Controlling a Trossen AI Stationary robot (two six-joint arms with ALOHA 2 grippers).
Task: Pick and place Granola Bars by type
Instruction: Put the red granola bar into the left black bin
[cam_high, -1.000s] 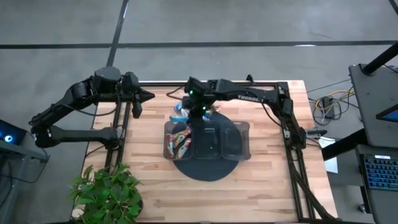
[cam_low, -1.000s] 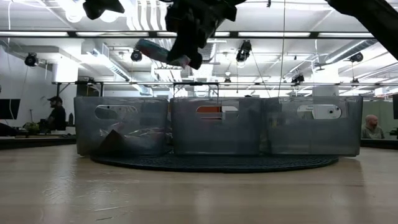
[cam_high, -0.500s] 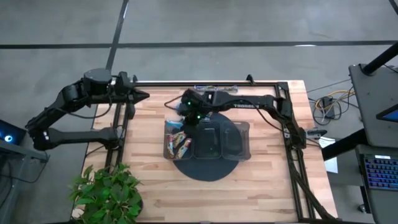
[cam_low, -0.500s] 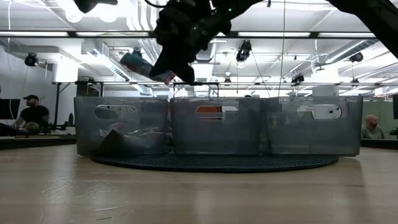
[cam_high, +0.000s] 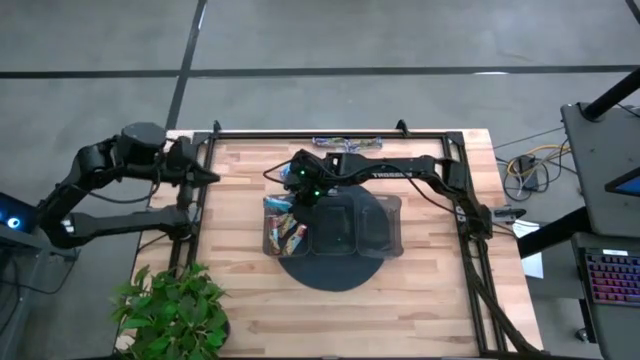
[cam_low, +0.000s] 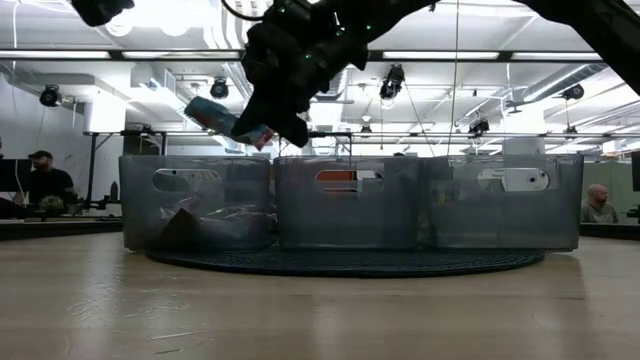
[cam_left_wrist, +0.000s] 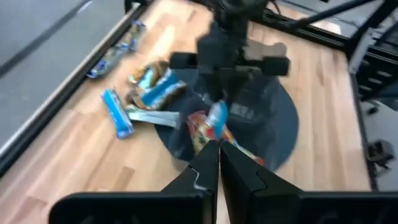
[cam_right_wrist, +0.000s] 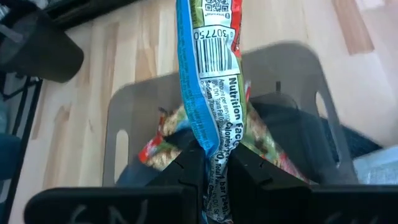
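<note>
My right gripper (cam_high: 300, 192) is shut on a light blue granola bar (cam_low: 225, 118) and hangs over the left compartment of the dark three-compartment tray (cam_high: 392, 215). That compartment holds reddish-orange bars (cam_high: 286, 233). More bars, mostly blue ones (cam_left_wrist: 118, 112), lie loose on the table beside the tray's far left corner. Others (cam_high: 345, 143) lie by the far frame rail. My left gripper (cam_high: 205, 175) is shut on nothing and stays back near the table's left edge, above the table. My right gripper pinches one end of the light blue bar (cam_right_wrist: 214, 146) between its two fingers. The fingers slant down and toward the table's left, and the bar runs up and to the left from them, at an angle to them. The bar is lifted clear above the tray, its free end (cam_low: 195, 107) tilted up.
The tray stands on a dark round mat (cam_high: 330, 275) in the middle of the wooden table. A black frame rail (cam_high: 200, 215) runs along the left side and another (cam_high: 470, 240) along the right. A potted plant (cam_high: 170, 310) stands at the near left corner.
My right gripper has carried the light blue bar down and toward the table's left, from by the far edge of the left compartment to above it. It has stayed shut on the bar. My left gripper has drawn back toward the table's left edge.
</note>
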